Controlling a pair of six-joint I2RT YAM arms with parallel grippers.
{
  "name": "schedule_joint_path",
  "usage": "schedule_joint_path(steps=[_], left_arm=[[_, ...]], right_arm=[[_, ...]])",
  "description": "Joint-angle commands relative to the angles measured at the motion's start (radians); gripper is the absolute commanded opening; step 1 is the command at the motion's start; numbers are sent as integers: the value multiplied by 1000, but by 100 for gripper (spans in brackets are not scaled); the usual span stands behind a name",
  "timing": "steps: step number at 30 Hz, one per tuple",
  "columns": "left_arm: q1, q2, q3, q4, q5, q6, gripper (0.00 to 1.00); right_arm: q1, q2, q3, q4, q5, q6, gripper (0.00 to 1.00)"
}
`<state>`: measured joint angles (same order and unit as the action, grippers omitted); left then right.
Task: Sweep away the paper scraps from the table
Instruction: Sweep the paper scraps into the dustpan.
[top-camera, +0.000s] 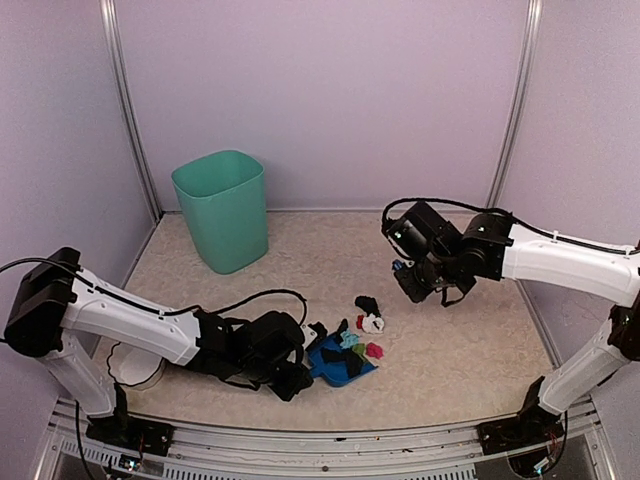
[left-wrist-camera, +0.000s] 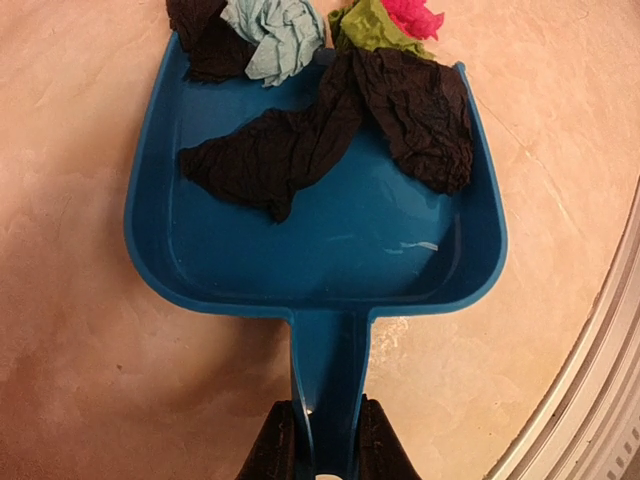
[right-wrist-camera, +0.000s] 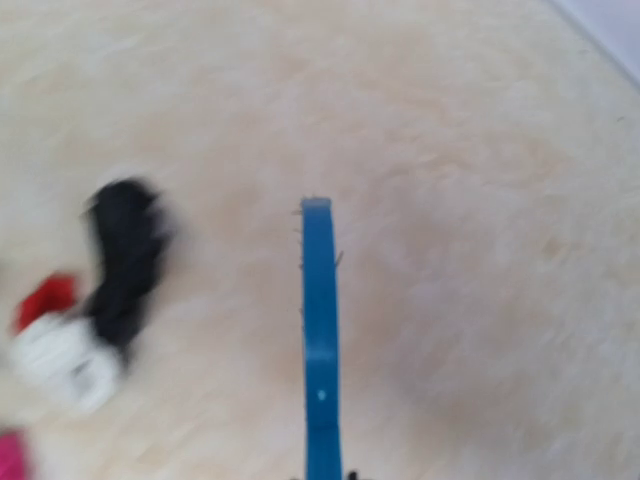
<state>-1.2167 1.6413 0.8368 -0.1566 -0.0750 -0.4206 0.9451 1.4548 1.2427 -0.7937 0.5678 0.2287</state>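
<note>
My left gripper (left-wrist-camera: 328, 445) is shut on the handle of a blue dustpan (left-wrist-camera: 310, 250), which lies flat on the table (top-camera: 460, 350). Two black paper scraps (left-wrist-camera: 300, 140) lie in the pan. Teal (left-wrist-camera: 275, 35), green (left-wrist-camera: 375, 30) and pink (left-wrist-camera: 412, 15) scraps sit at its open mouth. In the top view the left gripper (top-camera: 303, 372) is at the near centre, with the dustpan (top-camera: 345, 368) just to its right. Beyond the pan lie black (top-camera: 367, 304), white (top-camera: 372, 323) and red (top-camera: 375, 350) scraps. My right gripper (top-camera: 413, 288) hovers right of them, shut on a thin blue hand brush (right-wrist-camera: 318, 320).
A teal waste bin (top-camera: 222, 208) stands at the back left of the table. A white round object (top-camera: 135, 368) lies by the left arm's base. The metal front rail (top-camera: 320, 440) runs along the near edge. Pale walls enclose the table on three sides.
</note>
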Motion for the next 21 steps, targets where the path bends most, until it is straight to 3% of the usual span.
schedule_joint_path(steps=[1, 10, 21], left_arm=[[26, 5, 22, -15, -12, 8, 0], [43, 36, 39, -20, -2, 18, 0], [75, 54, 63, -34, -3, 23, 0]], right_arm=[[-89, 30, -46, 216, 0, -180, 0], [-206, 159, -93, 386, -165, -293, 0], [-196, 168, -140, 351, -415, -267, 0]])
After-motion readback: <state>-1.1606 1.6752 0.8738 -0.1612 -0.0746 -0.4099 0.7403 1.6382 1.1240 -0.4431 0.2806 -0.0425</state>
